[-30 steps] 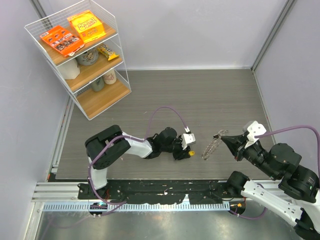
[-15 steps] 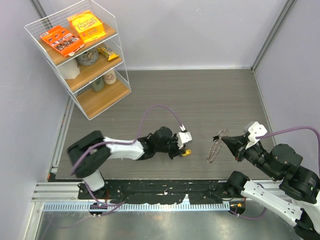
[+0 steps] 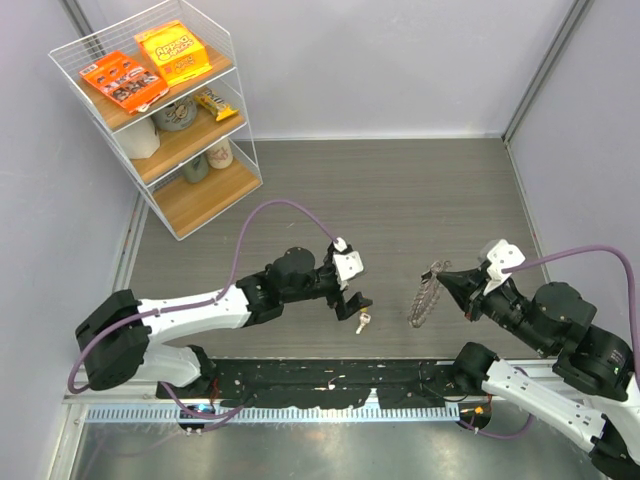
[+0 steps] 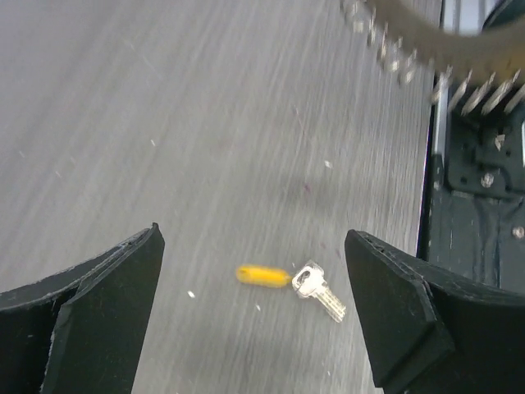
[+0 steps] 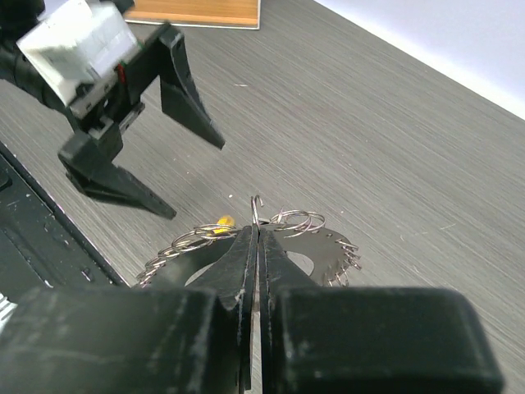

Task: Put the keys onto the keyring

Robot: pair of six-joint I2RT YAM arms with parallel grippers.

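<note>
Keys [image 3: 362,322] down on the grey table [image 3: 400,200], right near its front edge, and the left wrist camera gives us the close look: the yellow key [image 4: 264,275] and the silver key [image 4: 320,289] lie end to end, touching, flat on the surface, the silver one's blade angled toward the black rail at the table edge. Only the yellow part of the first key can be made out. Above them hangs the left gripper [image 3: 352,303], jaws spread wide and holding nothing, one black finger on each side of the pair in its own view and neither finger touching a key. Off to the right, well apart from the keys, the keyring [image 3: 428,295] dangles in the air, a limp silvery loop with a jagged rim drooping below the right gripper [image 3: 447,281]. From the right wrist, those jaws are pinched tight on the ring's upper rim [image 5: 283,226], with the loop sagging to both sides of the fingers. Far back left stands a wire shelf rack [image 3: 160,110] with snack boxes on its top shelf.
</note>
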